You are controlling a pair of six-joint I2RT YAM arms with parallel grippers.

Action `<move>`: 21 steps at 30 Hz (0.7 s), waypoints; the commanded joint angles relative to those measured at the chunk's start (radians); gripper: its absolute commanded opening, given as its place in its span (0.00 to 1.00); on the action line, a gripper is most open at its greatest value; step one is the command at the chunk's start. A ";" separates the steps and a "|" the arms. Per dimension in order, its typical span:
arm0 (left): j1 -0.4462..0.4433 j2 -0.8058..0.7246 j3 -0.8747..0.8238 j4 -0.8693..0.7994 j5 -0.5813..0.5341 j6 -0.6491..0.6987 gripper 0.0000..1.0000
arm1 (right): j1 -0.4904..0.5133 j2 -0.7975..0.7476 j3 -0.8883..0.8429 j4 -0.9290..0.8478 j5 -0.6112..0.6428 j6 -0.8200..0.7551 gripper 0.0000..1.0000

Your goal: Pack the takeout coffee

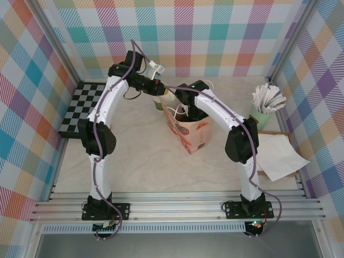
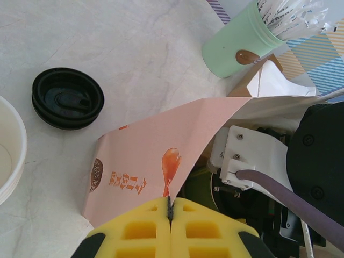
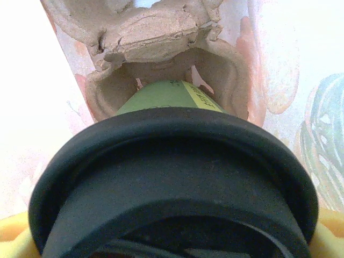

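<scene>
Your left gripper (image 2: 170,208) is clamped: the yellow fingers (image 2: 134,230) are pressed flat together on the top edge of the pink paper bag (image 2: 156,156), with only a thin dark seam between them. Their lower half is cut off by the frame.

Your right gripper (image 3: 172,239) is down inside the bag. You see just two yellow slivers of finger (image 3: 12,232) at the bottom corners, spread wide on either side of the black lid (image 3: 172,177) and holding the takeout coffee (image 3: 164,95) by it. Where the pads actually touch is hidden behind the lid's rim.

The cup is lidded and lies along the gripper's axis, lid toward the camera. Its green body points into a pocket of the brown pulp carrier (image 3: 150,32). You can't tell if the base is seated, because the lid blocks that. The print on the cup is too blurred to read.

From above, the right arm (image 1: 215,110) covers most of the bag's mouth.

Further out on the table (image 2: 134,54):
- spare black lids (image 2: 67,99) sit near the bag, not touching it
- a cream cup rim (image 2: 8,150) is cut off at the left edge
- the mint-green cup (image 2: 236,45) of white sticks (image 2: 293,16) stands beyond the bag
</scene>
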 commanded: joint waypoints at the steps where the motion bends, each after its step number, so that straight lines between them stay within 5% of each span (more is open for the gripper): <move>1: 0.005 0.024 0.033 -0.012 -0.025 0.011 0.00 | -0.005 -0.003 -0.031 -0.027 -0.003 -0.020 0.10; 21: 0.006 0.027 0.035 -0.020 -0.031 0.013 0.00 | -0.020 -0.003 -0.024 -0.012 0.014 -0.038 0.09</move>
